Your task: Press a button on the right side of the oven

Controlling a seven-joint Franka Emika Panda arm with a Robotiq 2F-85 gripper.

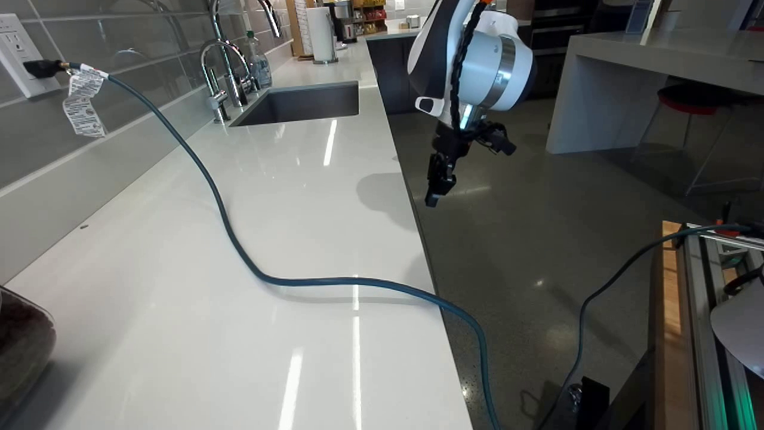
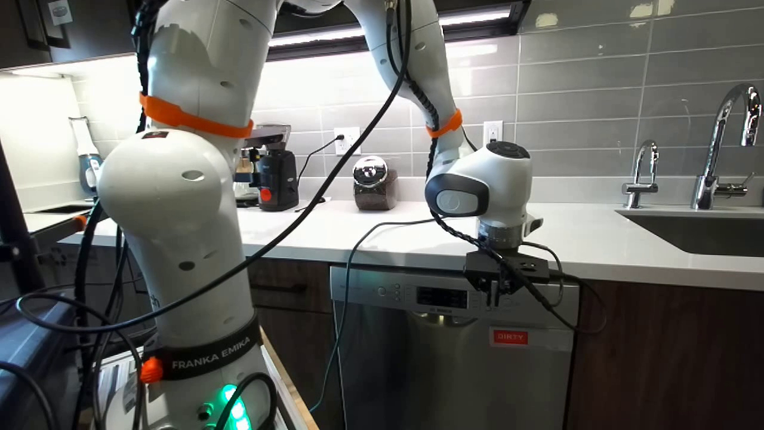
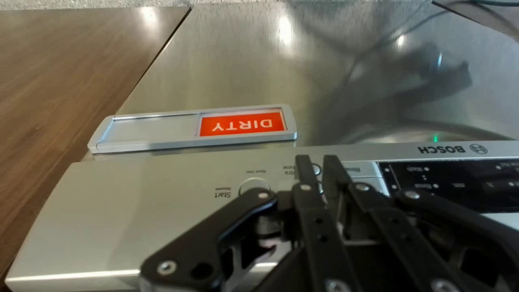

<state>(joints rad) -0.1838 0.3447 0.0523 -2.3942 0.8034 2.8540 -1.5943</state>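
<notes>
Under the white counter (image 1: 179,358), the Bosch dishwasher (image 2: 447,367) is gleaming in brushed steel, wearing a red DIRTY label (image 3: 243,123). Its round, silvery Start button (image 3: 254,183) is sitting on the paler control panel (image 3: 101,190), right of the dark display (image 2: 441,297) as I'm facing it. The gripper (image 3: 319,162) is hanging before the panel, fingers (image 3: 304,172) leaving a slim gap, gripping nothing.

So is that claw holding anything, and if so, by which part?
Nothing is held: the gripper stands slightly open, the control panel showing through its gap.
</notes>
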